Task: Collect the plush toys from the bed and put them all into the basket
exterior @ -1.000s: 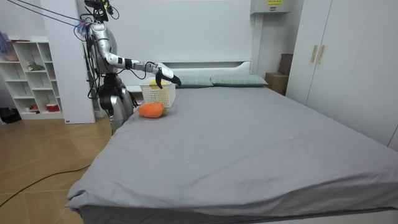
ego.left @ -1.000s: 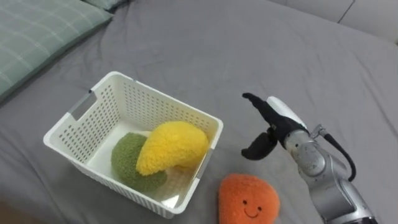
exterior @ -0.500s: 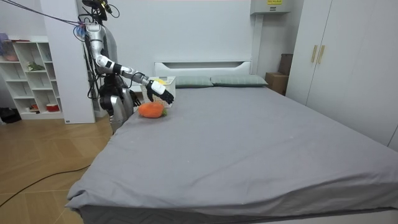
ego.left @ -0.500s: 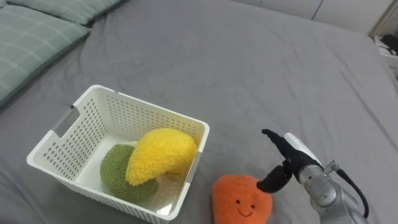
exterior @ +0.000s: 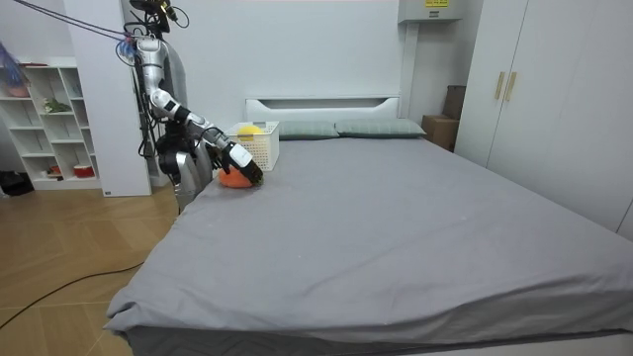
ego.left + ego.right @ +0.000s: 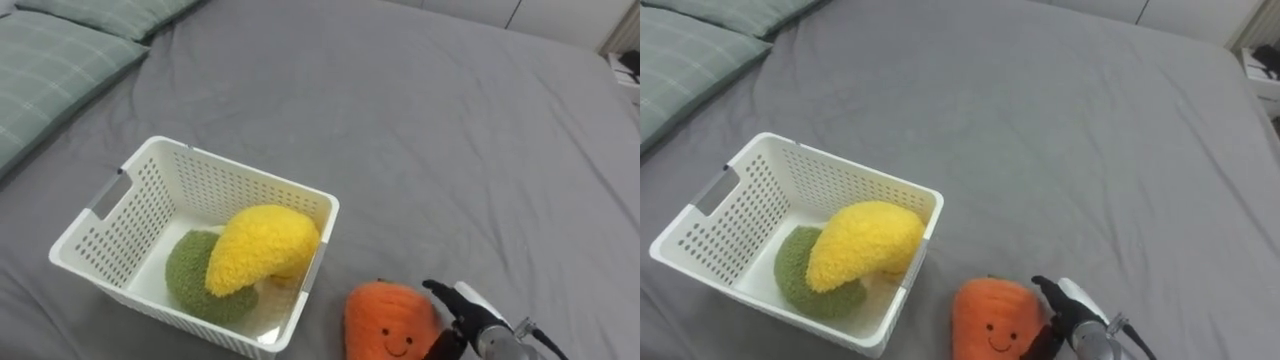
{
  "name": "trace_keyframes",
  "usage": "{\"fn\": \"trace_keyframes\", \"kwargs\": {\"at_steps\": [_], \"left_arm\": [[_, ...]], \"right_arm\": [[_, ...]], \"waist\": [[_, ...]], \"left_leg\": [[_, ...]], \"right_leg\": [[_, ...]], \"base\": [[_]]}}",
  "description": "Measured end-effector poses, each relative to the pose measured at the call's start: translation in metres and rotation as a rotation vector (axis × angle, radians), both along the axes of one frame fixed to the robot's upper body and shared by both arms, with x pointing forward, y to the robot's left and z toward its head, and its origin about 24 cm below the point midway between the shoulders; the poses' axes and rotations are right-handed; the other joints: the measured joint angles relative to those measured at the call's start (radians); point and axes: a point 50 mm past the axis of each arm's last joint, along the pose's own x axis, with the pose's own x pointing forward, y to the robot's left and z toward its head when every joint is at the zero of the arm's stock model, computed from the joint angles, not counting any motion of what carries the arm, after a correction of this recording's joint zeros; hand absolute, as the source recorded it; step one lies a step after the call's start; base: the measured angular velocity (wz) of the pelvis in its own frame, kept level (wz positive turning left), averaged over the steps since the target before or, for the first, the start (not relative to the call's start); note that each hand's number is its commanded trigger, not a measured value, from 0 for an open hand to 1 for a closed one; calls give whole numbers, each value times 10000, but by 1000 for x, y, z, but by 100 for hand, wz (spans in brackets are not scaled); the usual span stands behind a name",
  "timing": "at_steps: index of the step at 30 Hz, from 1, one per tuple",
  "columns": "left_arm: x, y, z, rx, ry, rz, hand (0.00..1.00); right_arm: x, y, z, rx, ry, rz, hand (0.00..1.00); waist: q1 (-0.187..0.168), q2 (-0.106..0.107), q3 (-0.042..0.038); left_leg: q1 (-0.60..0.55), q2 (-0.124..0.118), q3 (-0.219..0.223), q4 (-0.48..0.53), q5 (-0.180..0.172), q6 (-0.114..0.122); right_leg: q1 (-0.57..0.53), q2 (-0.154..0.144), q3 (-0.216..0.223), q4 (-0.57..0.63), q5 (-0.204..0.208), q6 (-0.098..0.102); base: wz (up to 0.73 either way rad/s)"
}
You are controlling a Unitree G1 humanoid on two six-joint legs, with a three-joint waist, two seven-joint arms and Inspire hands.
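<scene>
A white slotted basket (image 6: 245, 170) stands on the grey bed, holding a yellow plush toy (image 6: 262, 248) that lies over a green one (image 6: 188, 282). Just right of the basket lies an orange plush toy with a smiling face (image 6: 388, 320). My right hand (image 6: 452, 312) is low at the orange toy's right side, its dark fingers spread open against the toy, curled round nothing. In the room view I stand at the bed's head-end corner, right arm angled down to the orange toy (image 5: 233, 179) beside the basket (image 5: 261, 148).
Green checked pillows (image 6: 60, 55) lie at the upper left, beyond the basket. The grey bed cover (image 6: 450, 140) stretches wide to the right. The room view has shelves (image 5: 45, 119) behind me and wardrobes (image 5: 554, 99) at its right.
My right hand has dropped from above the bed, right of the basket, down and back to the orange toy's right side. The eye view shifted slightly.
</scene>
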Motion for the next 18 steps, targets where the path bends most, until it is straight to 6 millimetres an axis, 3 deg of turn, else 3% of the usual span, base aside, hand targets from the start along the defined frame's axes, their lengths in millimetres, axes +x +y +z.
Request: {"fn": "trace_keyframes", "kwargs": {"at_steps": [1,18], "left_arm": [[0,-1,0,-3,3,15,0],[1,-4,0,69,-314,23,0]], "right_arm": [[-2,3,-3,54,104,6,100],[-11,12,-16,116,386,-145,100]], "waist": [[-5,27,3],[194,56,12]], "left_leg": [[-1,-1,-8,1,0,0],[-66,-17,-141,9,-2,1]], "right_leg": [[2,1,-1,0,0,0],[-5,-3,-121,-10,-1,1]], "base": [[0],[2]]}}
